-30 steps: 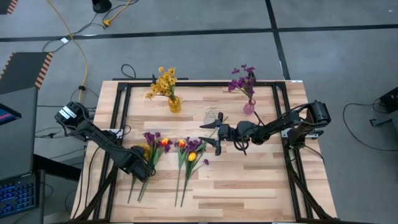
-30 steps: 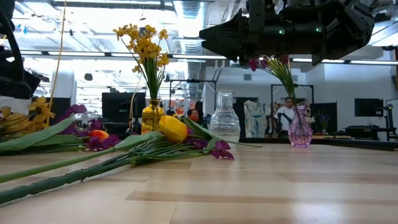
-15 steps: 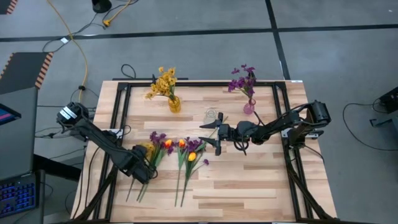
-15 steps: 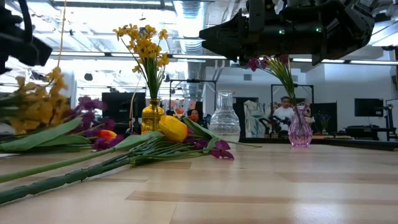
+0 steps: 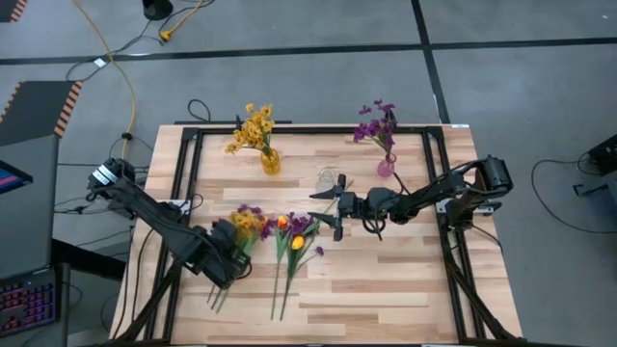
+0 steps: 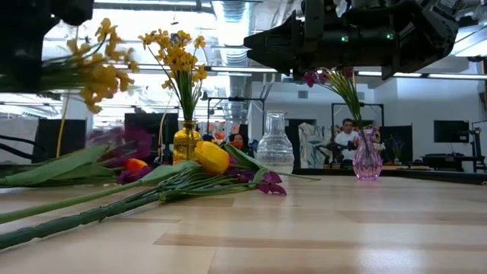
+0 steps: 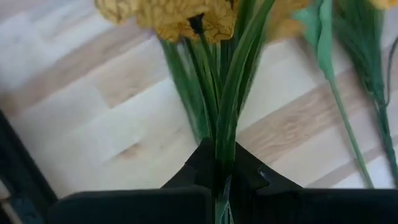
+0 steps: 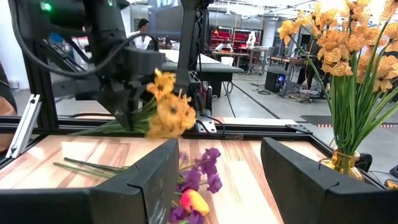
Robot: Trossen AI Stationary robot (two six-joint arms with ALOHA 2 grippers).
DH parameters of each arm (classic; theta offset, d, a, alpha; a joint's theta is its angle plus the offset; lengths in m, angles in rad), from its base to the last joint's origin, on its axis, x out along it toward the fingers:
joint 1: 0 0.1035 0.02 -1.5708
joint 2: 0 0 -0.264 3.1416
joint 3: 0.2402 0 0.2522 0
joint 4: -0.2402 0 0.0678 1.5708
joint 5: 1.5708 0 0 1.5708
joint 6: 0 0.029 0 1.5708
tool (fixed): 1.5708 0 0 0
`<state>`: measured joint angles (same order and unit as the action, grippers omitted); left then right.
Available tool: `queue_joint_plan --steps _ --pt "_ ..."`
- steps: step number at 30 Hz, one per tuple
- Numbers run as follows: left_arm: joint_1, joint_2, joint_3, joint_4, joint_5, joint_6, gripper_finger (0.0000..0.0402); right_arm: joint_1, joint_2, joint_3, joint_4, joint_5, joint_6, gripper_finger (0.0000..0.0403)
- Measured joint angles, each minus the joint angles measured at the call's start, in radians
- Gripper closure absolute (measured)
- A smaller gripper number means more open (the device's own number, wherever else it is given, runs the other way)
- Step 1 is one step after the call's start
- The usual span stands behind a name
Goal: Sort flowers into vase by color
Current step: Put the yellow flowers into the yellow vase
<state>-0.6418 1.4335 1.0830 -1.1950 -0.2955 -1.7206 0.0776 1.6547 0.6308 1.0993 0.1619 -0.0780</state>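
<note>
My left gripper (image 5: 225,256) is shut on a fluffy yellow flower (image 5: 247,222), which is raised above the near-left part of the table; its head also shows in the low view (image 6: 99,57) and the right wrist view (image 8: 168,109). Purple blooms and orange-yellow tulips (image 5: 294,236) lie flat on the boards beside it. A yellow vase (image 5: 271,161) holds yellow flowers, a pink vase (image 5: 386,167) holds purple ones, and a clear vase (image 5: 330,179) stands between them. My right gripper (image 5: 326,208) hovers open near the clear vase. My left gripper pinches the yellow flower's bundle of green stems (image 7: 219,140) between its two fingers, some way below the head. The fingers lie across the stems. The flower is lifted clear of the table, and its head (image 7: 186,15) points away from the gripper toward the table's right.
A black frame (image 5: 188,173) runs along the table's left, far and right edges. Bare boards (image 5: 386,280) lie near the right and near edges. Cables trail off the left side. People stand in the room beyond the table (image 6: 350,137).
My left gripper has risen with the yellow flower and shifted slightly toward the table's right. The flower, which lay among the others on the boards, is now lifted clear, its head well above them. The right arm has kept still.
</note>
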Motion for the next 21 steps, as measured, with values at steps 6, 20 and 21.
queue_joint_plan --steps 6,20,21 --pt "0.0 0.0 0.04 -0.02 -0.059 0.031 0.0401 0.0 0.0 0.0 0.0 0.0 0.0 0.0148" --pt "0.004 -0.001 0.052 0.097 -0.557 0.208 0.0401 0.0 0.0 0.0 0.0 0.0 0.0 0.0148" --pt "0.005 -0.001 0.052 0.113 -0.588 0.233 0.0401 0.0 0.0 0.0 0.0 0.0 0.0 0.0148"
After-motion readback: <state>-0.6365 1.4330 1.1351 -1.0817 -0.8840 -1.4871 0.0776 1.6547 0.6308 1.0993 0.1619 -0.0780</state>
